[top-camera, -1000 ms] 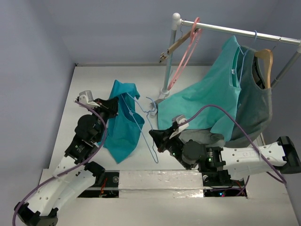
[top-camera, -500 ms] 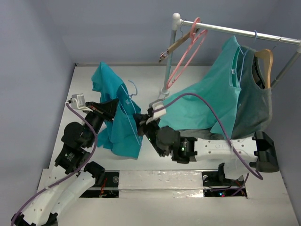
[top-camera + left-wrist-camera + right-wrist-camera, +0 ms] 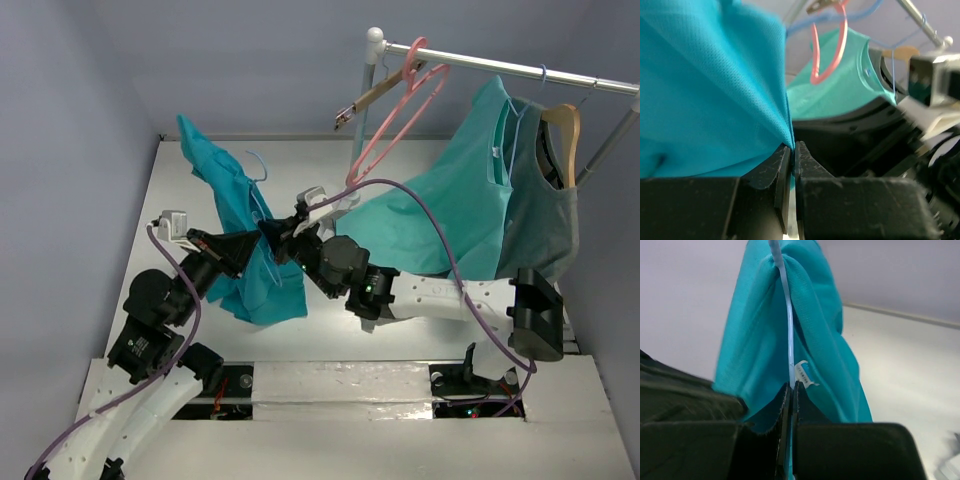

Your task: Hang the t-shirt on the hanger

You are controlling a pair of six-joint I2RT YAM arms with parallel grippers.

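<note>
The deep blue-teal t-shirt hangs lifted above the table at centre left, its top corner raised toward the back wall. My left gripper is shut on a fold of the t-shirt. The thin light-blue wire hanger runs up inside the cloth, and its slim hook sticks out above. My right gripper is shut on the hanger wire beside a white label in the t-shirt. The two grippers sit close together.
A clothes rail crosses the back right on a post. It carries a pink hanger, a wooden hanger, a lighter teal shirt and a grey garment. The pale table has walls on the left and at the back.
Both grippers have risen and drawn together, lifting the t-shirt and the hanger a little higher. The right arm has swung left toward the left gripper. The shirt's top now points up and back.
</note>
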